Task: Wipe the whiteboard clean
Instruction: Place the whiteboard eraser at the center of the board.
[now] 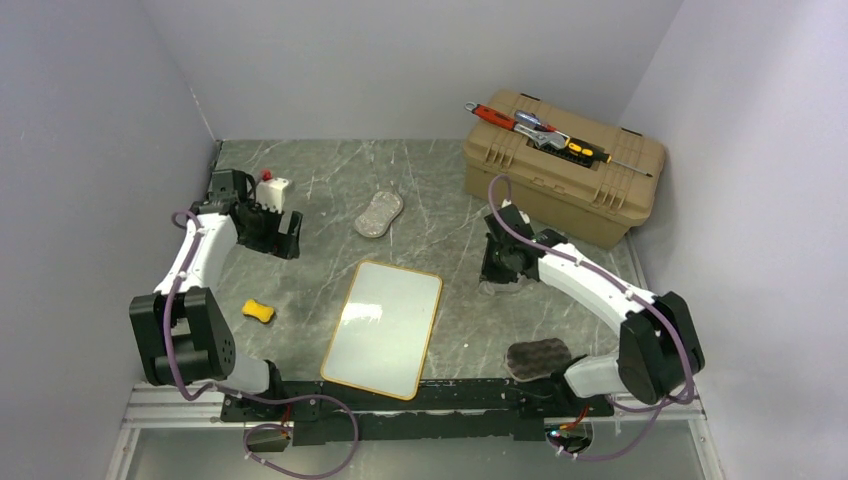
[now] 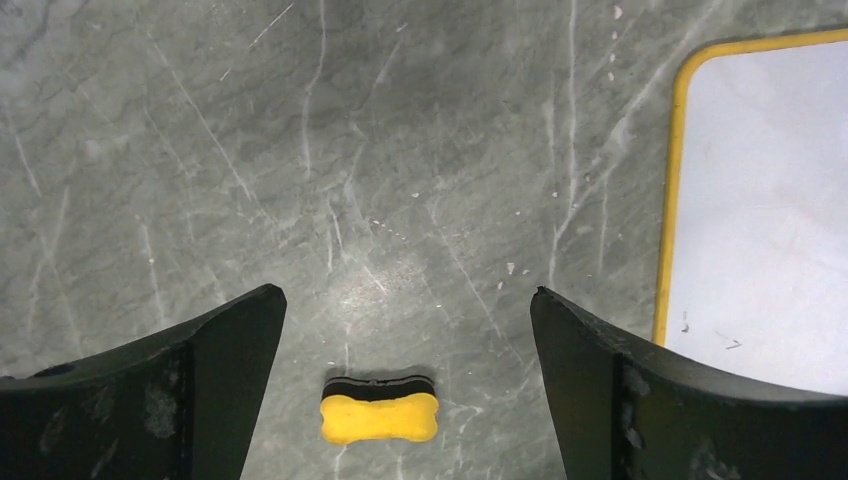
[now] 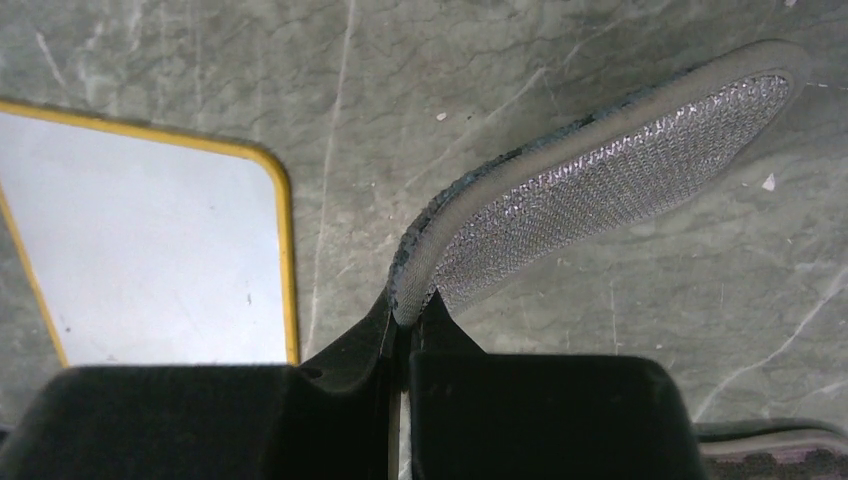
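The whiteboard, white with a yellow frame, lies flat in the middle of the table and looks nearly clean. Its edge shows in the left wrist view with a few tiny marks, and in the right wrist view. My left gripper hangs open above the table, left of the board. A yellow bone-shaped eraser lies on the table below it, touching neither finger. My right gripper is shut on one end of a silver mesh sponge, right of the board's far corner.
A tan toolbox with hand tools on its lid stands at the back right. A second silver sponge lies beyond the board. A dark sponge lies by the right arm's base.
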